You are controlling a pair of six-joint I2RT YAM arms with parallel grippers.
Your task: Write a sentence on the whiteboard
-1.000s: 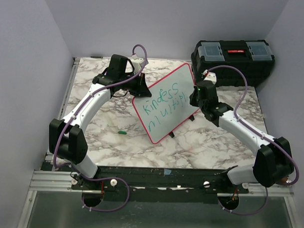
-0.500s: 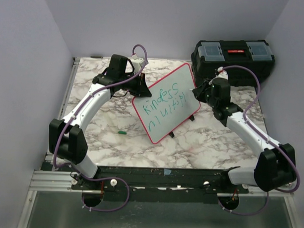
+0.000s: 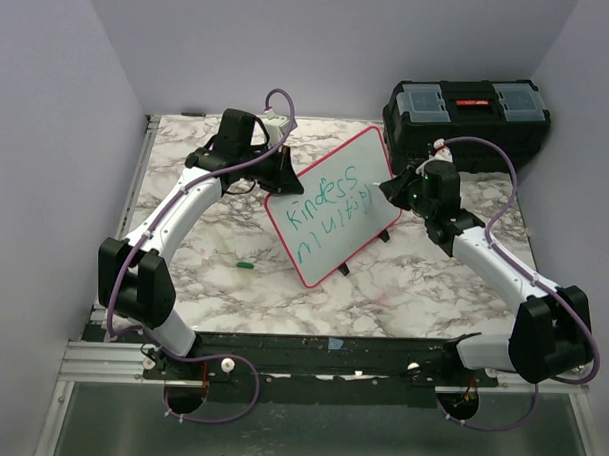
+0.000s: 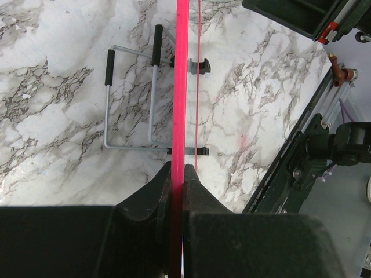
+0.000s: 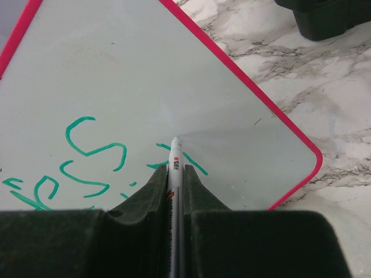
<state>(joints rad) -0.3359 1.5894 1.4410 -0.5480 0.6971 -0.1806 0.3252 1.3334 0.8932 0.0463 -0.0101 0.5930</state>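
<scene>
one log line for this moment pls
left end effector shut on whiteboard rim | right end effector shut on marker | tip at right end of green lettering

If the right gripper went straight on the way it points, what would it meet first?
The whiteboard, on its white face. The right gripper holds a marker whose tip leads, at or just off the board beside the green lettering; contact is unclear.

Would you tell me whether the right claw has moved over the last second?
Yes. In the overhead view the right claw has turned and risen slightly.
</scene>
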